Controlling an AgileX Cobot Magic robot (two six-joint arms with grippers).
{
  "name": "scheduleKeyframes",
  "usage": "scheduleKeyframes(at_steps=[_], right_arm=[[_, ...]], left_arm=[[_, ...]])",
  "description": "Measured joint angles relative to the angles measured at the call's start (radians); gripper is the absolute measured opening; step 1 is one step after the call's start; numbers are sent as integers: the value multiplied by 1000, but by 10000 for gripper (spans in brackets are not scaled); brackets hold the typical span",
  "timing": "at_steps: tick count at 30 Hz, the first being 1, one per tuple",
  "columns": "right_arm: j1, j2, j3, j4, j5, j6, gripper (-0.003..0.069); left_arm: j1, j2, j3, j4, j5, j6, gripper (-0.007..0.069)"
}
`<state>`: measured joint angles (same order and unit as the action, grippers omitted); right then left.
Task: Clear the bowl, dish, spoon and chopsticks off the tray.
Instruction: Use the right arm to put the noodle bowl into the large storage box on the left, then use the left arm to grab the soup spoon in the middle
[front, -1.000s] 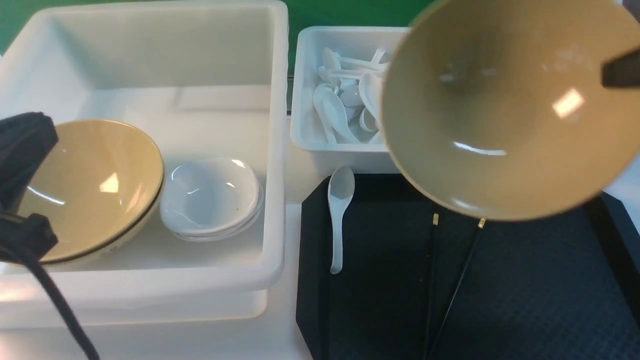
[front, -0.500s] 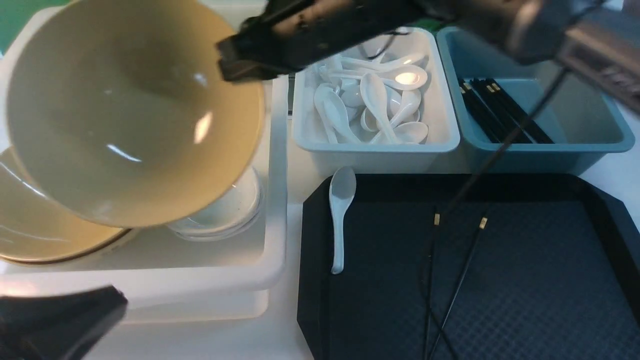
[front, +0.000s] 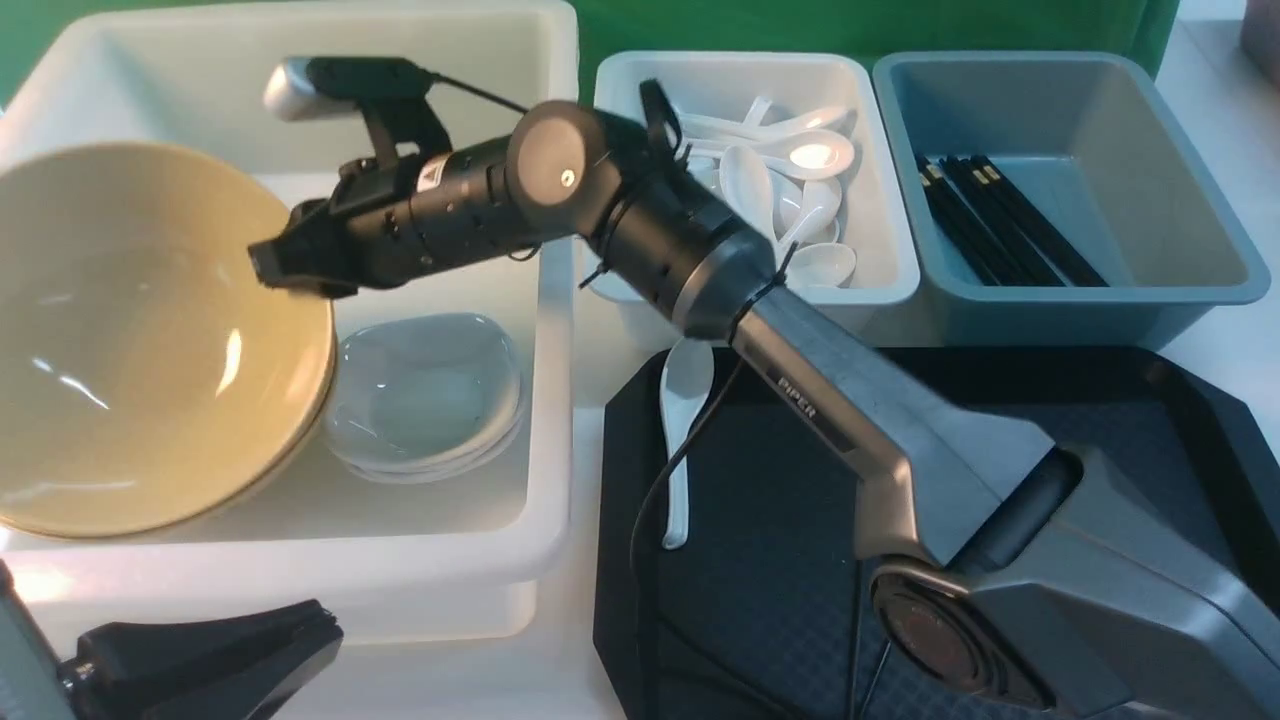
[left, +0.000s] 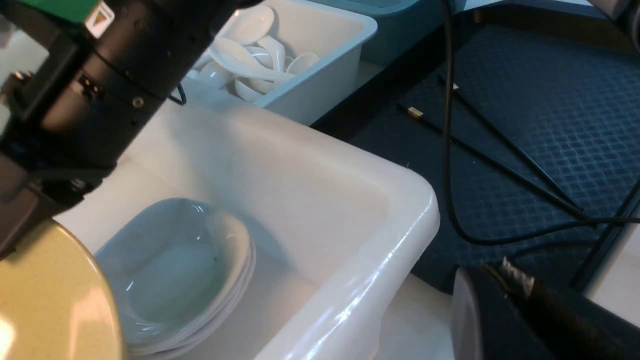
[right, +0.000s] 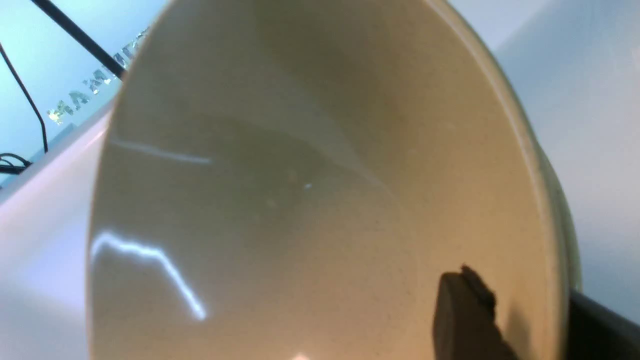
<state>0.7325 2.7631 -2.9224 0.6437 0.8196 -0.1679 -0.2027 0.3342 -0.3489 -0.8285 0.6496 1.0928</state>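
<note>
One spoon (front: 686, 390) and two chopsticks (left: 480, 154) on the tray (front: 760, 520)

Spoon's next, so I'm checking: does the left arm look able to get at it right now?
Probably not cleanly: the right arm stretches over the spoon toward the tub, its cable draping across the handle.

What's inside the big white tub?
In the tub sit a big yellow bowl and a stack of small white dishes. Whatever lies under the bowl is covered.
</note>
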Motion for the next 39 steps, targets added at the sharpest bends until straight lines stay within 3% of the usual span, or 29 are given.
scheduleKeyframes(at_steps=[6, 9, 10, 13, 16, 18, 22, 28, 33, 39], right_arm=[[4, -36, -4, -41, 10, -73, 502], [4, -123, -4, -244, 174, 2, 547], [4, -137, -4, -261, 202, 17, 548], [-3, -263, -4, -490, 384, 119, 528], [-45, -399, -4, -556, 441, 156, 468], [-117, -544, 64, -518, 438, 150, 410], [-302, -890, 426, -489, 430, 113, 336], [-445, -1125, 933, -503, 432, 103, 306], [-481, -1253, 1464, -510, 330, 97, 306], [-481, -1331, 1890, -504, 157, 96, 306]], left_arm=[[0, 0, 7, -1, -16, -6, -11], [0, 0, 7, -1, -21, -52, -11], [0, 0, 7, -2, -22, -57, -11], [0, 0, 7, -3, -29, -88, -11], [0, 0, 7, -4, -40, -140, -11], [0, 0, 7, -4, -51, -183, -11], [0, 0, 7, 18, -72, -244, -11], [0, 0, 7, 29, -105, -272, -11], [0, 54, 4, 29, -91, -323, -11], [0, 304, -144, 37, 159, -374, -11]])
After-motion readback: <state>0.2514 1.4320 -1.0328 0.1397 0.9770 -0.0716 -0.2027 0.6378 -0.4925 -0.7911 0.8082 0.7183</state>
